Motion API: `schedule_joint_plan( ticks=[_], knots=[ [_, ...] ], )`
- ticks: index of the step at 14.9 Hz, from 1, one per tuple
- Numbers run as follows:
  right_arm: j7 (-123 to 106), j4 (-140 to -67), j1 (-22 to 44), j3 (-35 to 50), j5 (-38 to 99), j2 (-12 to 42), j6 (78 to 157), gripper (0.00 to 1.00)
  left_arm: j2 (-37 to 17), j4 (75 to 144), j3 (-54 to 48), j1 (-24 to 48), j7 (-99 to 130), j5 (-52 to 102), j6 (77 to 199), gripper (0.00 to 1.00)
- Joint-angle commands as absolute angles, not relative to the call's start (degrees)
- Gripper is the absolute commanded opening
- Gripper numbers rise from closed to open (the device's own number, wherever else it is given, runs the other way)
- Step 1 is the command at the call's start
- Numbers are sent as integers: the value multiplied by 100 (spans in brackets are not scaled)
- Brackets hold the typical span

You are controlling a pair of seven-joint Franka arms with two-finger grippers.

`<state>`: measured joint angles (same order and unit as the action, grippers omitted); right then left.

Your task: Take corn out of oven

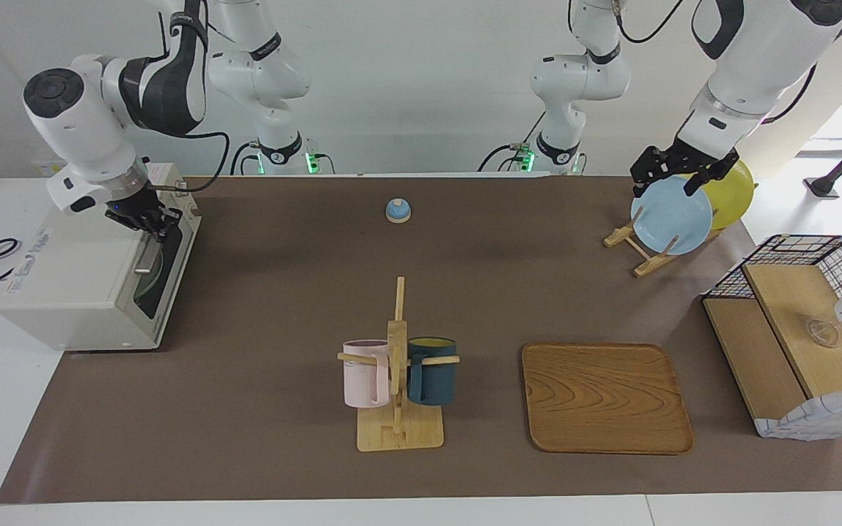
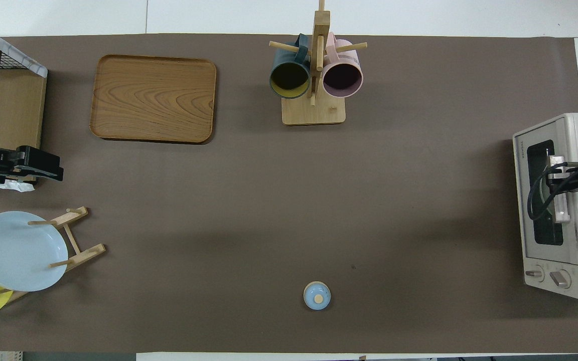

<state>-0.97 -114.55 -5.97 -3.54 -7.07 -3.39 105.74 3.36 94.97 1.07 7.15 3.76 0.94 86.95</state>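
The boxy off-white toaster oven (image 1: 92, 274) with its dark glass door sits at the right arm's end of the brown table mat, and its door looks closed, the metal bar handle (image 1: 146, 258) lying along the door's upper edge. The right gripper (image 1: 145, 219) is down at that handle, at about the middle of the bar; it seems to touch or straddle the bar, but whether its fingers are wide, narrow or clamped I cannot tell. The corn cannot be seen in either view, and it is presumably inside the oven, hidden by the dark glass. Further along stand a small blue bell (image 1: 397, 210) near the robots, a wooden mug tree (image 1: 397, 365) with a pink mug and a dark teal mug, a bare wooden tray (image 1: 606, 398), and a wooden plate rack with a pale blue plate (image 1: 671, 216) and a round yellow plate (image 1: 734, 191). The left gripper (image 1: 673, 175) waits high beside those plates, holding nothing, finger gap unclear. The task looks barely begun: the door must be pulled open, the corn grasped and brought out
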Motion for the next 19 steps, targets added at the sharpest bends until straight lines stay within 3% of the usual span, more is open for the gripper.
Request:
schedule_joint_plan(
  ticks=[1, 11, 19],
  knots=[
    [-202, -11584, -642, -334, -1036, -360, 10758, 0, 413, 9519, 123, 765, 387, 0, 8657, 100],
    [-299, -11768, -747, -325, -1099, -369, 10793, 0, 413, 9519, 88, 782, 404, 0, 8666, 100],
    [-264, -12023, -475, -308, -809, -343, 11302, 0, 413, 9527, 88, 782, 396, 0, 8666, 100]
  ],
)
